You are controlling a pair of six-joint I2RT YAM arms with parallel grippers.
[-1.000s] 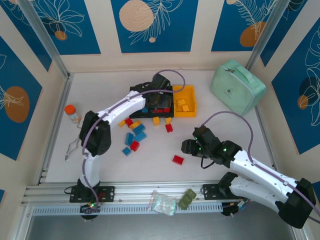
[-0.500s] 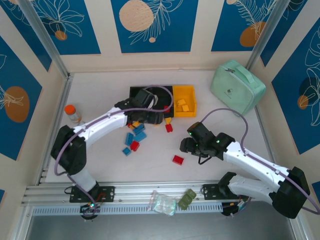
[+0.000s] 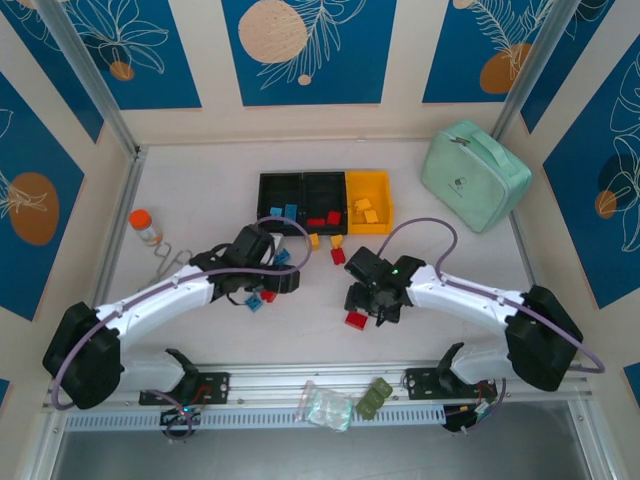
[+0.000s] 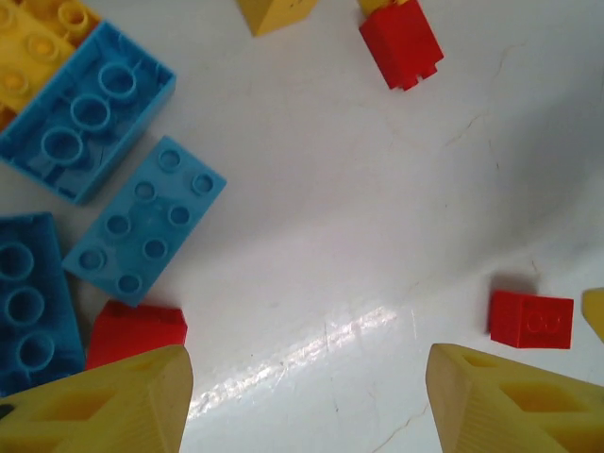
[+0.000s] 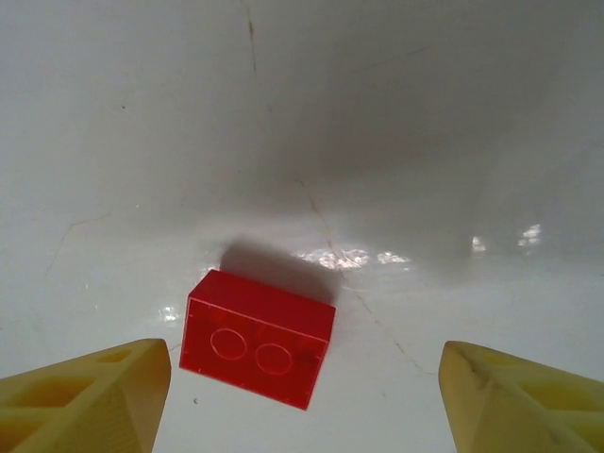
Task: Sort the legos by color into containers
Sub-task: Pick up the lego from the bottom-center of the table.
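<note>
My left gripper (image 4: 307,406) is open. Its two yellow fingers (image 4: 123,396) are wide apart and hold nothing. Only bare white table (image 4: 359,217) lies between them. A small red brick (image 4: 137,330) sits just beside my left-hand finger, but I cannot tell if they touch. Three blue bricks (image 4: 142,231) lie close by, and two of them are upside down.

My right gripper (image 5: 302,401) is open too, and its fingers (image 5: 90,396) are far apart. One red lego (image 5: 257,351) lies flat on the table between the two tips, a bit ahead of them. Neither finger touches it.

From above, both grippers hang low over the middle of the table — the left one (image 3: 284,280) by the pile of loose bricks, the right one (image 3: 362,305) over the lone red lego (image 3: 356,320). The three bins (image 3: 325,179) stand in a row farther back, two black and one yellow. Blue, red and yellow pieces lie in them.
</note>
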